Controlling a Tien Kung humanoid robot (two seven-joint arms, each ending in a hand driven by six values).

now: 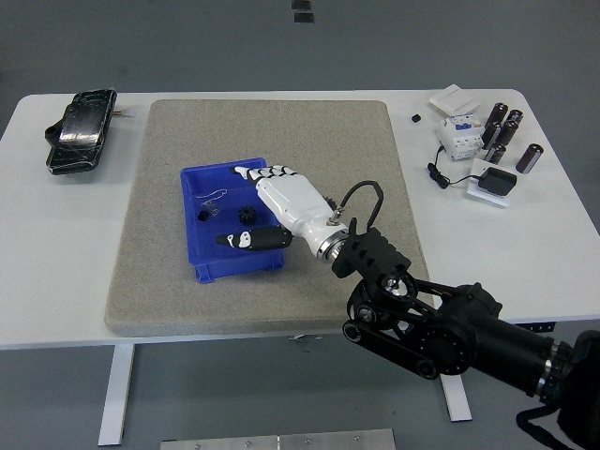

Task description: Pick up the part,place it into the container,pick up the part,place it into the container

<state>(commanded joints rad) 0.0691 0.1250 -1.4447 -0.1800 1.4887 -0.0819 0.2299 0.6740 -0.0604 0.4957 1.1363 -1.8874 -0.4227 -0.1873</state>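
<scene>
The right hand (272,202) hangs over the blue container (232,223), its fingers spread and grasping nothing. A small black gear (247,217) lies inside the container, beside another small dark part (205,215).

The robot hand (272,202) hangs with spread fingers over the blue container (206,262), blocking its near-right half. Between the fingers and thumb a small black gear (247,216) and, just left, another small part (205,215) lie on the bin floor. The grey mat (169,141) lies bare beyond and left. Far right, clutter crowds the worktop (562,244) corner.
</scene>
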